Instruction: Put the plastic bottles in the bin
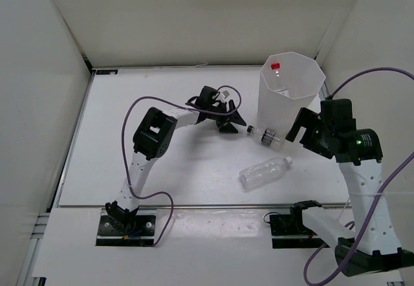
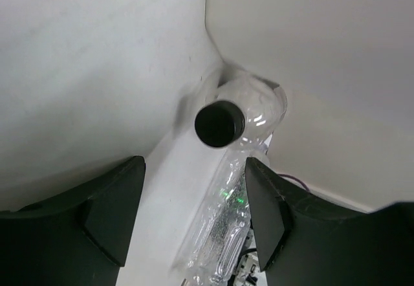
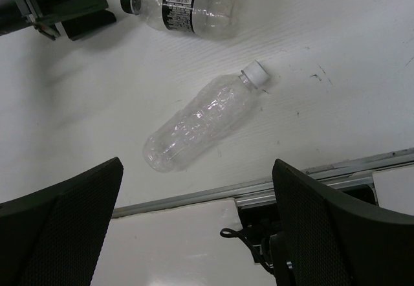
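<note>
Left gripper [image 1: 238, 124]: jaws open, nothing between the fingers [image 2: 116, 215]; it lies low over the white table [image 1: 162, 169], its tips pointing at the black cap.
Black-capped bottle [image 1: 266, 136]: lying on its side just beyond the left fingertips, with the cap [image 2: 218, 124] facing straight into the gap between the jaws but touching neither finger. Its far end lies at the foot of the bin. In the right wrist view it lies well ahead of the right jaws, to their left.
Plain clear bottle [image 3: 200, 124]: on its side on the table, white cap [image 3: 253, 72] pointing away from the right jaws. It lies ahead of the right fingertips, in line with the gap between them and held by neither finger. It is apart from the black-capped bottle and outside the left jaws' reach.
Bin [image 1: 304, 98]: upright, beyond the black-capped bottle from the left jaws and just beside the right gripper.
Red cap [image 1: 275, 65]: seen inside the bin's rim, at its far side. The rest of that bottle cannot be made out.
Right gripper [image 3: 197, 164]: jaws spread wide and empty, raised above the table.
</note>
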Action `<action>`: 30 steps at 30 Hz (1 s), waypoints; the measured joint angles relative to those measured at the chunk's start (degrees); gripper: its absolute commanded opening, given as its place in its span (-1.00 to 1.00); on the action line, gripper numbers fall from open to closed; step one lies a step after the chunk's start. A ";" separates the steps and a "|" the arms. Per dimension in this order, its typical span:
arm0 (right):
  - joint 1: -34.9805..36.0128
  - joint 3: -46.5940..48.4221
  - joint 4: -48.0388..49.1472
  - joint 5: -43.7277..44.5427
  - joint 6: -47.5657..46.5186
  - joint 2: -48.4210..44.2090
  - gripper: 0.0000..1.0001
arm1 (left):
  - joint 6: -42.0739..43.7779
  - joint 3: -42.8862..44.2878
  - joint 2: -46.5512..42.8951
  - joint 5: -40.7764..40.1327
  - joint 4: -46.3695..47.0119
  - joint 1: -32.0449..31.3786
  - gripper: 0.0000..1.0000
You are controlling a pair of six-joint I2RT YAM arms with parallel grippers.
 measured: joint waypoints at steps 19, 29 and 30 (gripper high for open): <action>0.00 0.00 -0.50 1.29 -0.02 -2.14 1.00 | -4.07 12.92 9.03 3.45 0.74 -0.59 0.47; 0.00 10.54 -2.97 2.08 -0.07 -2.21 0.93 | -4.33 13.51 9.68 4.90 0.57 -2.14 0.44; 0.00 12.37 -3.10 1.92 -0.04 -2.19 0.93 | -4.42 14.10 10.12 4.92 0.57 -2.27 0.42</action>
